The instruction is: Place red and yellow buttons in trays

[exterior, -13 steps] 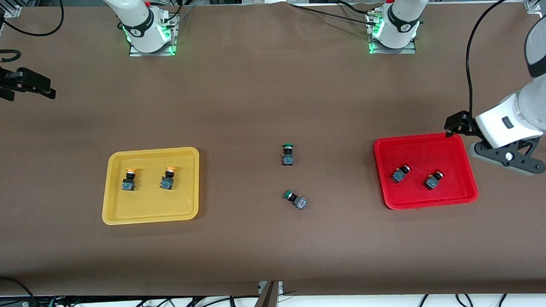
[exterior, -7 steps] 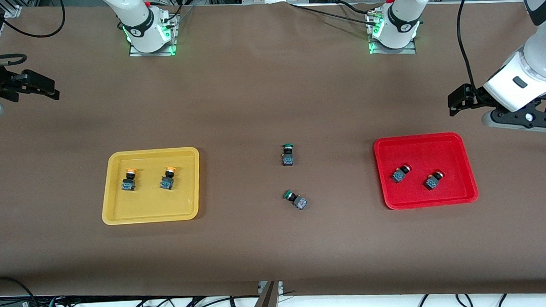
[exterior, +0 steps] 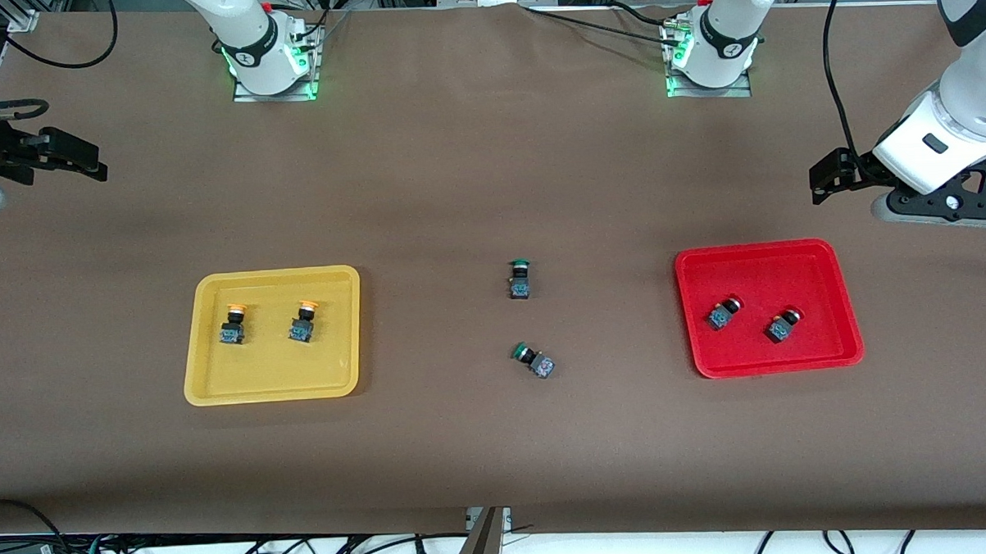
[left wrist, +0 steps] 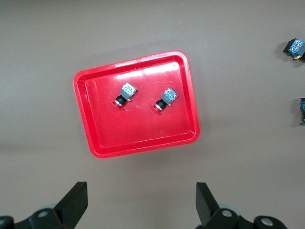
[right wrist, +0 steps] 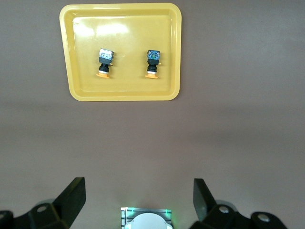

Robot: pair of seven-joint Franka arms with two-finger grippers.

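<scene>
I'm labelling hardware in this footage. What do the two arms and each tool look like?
Both arms are glossy white with black joint rings, on bases lit green. The left tool sits on a black bracket beside a silver-grey camera bar, a black cable looping above. The right tool is black, its blunt fingers matte.

Left claw — off the red tray

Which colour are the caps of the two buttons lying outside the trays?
Green caps; front view shows them best.
</scene>
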